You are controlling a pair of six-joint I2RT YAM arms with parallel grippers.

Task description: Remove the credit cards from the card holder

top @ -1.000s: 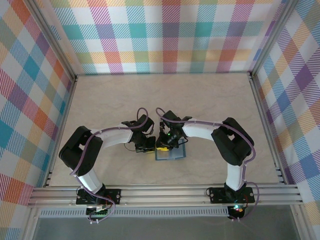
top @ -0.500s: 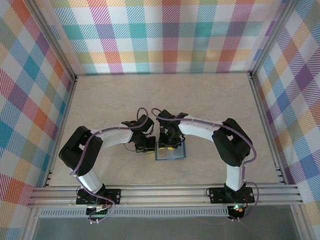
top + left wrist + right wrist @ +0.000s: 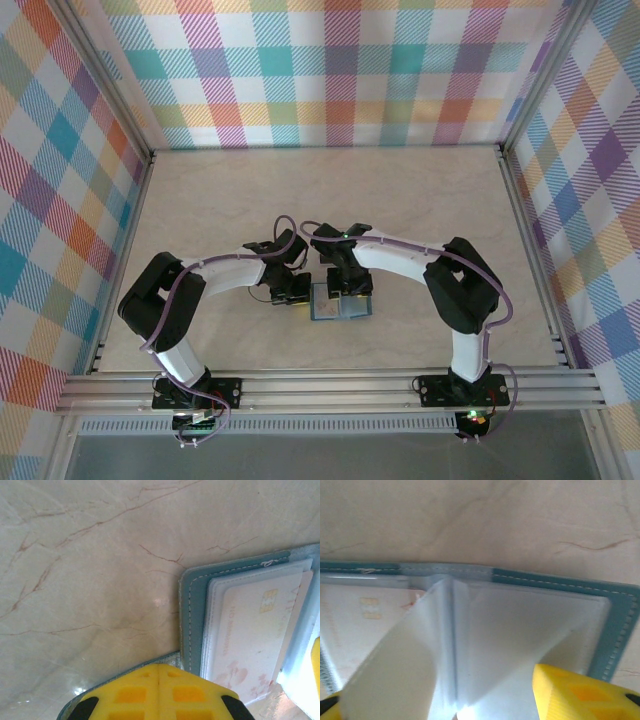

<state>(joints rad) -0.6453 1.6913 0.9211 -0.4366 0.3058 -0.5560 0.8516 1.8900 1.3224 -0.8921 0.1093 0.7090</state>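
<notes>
- Left hand (image 3: pixel 159 692) closed, fingertips together, over card holder (image 3: pixel 192 615) edge on tabletop (image 3: pixel 90 570).
- Right hand (image 3: pixel 452 697) spread wide, astride clear sleeve (image 3: pixel 395 670), gripping nothing visibly.
- Pale credit card (image 3: pixel 250 630) tucked inside.

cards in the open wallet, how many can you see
1 for sure: a pale card with a gold chip, in a clear sleeve of the wallet. Others may be hidden behind it or in the other sleeves.
</notes>
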